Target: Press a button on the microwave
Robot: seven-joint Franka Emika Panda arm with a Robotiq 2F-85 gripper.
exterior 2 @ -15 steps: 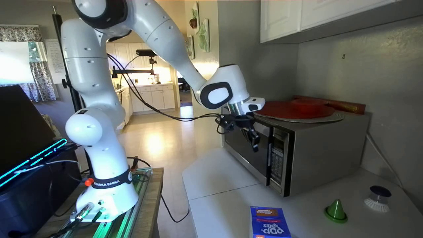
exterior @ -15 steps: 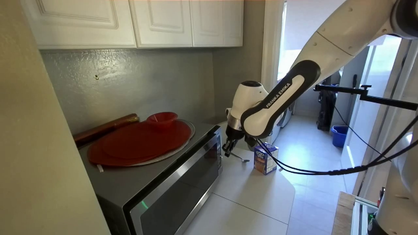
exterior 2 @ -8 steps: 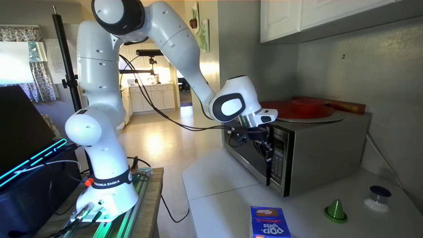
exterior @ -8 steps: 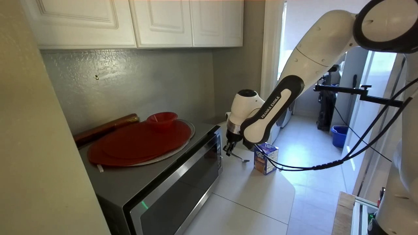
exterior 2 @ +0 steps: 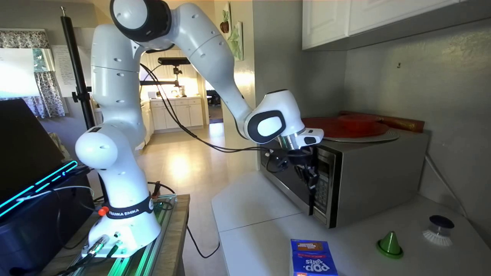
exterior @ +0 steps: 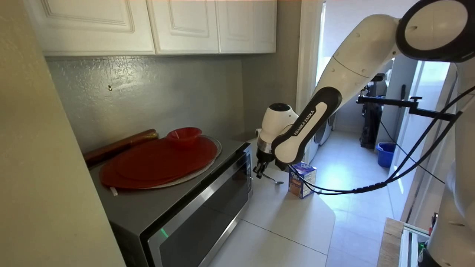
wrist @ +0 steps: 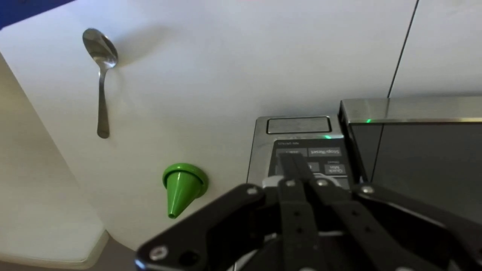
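Note:
The silver-grey microwave stands on the white counter; its door (exterior: 207, 222) shows in an exterior view and its side (exterior 2: 379, 184) in an exterior view. In the wrist view its control strip (wrist: 324, 169) has a Stop/Reset button (wrist: 325, 151) and a partly covered button (wrist: 292, 151) beside it, printed upside down. My gripper (wrist: 292, 157) is shut with its fingertips together and nothing between them. The fingertips overlap the covered button's lower edge in the wrist view. In both exterior views the gripper (exterior: 258, 173) (exterior 2: 313, 182) is at the control strip's front; contact cannot be told.
A red platter (exterior: 148, 163) and red bowl (exterior: 184, 134) lie on top of the microwave. On the counter are a green cone (wrist: 183, 188), a spoon (wrist: 102, 86), a blue Pop-Tarts box (exterior 2: 312, 258) and a brush (exterior 2: 439, 230). White cabinets (exterior: 185, 26) hang above.
The arm has lowered and my gripper has moved from in front of the door across to the control strip. Over the last half second it has moved only slightly. The microwave has not moved.

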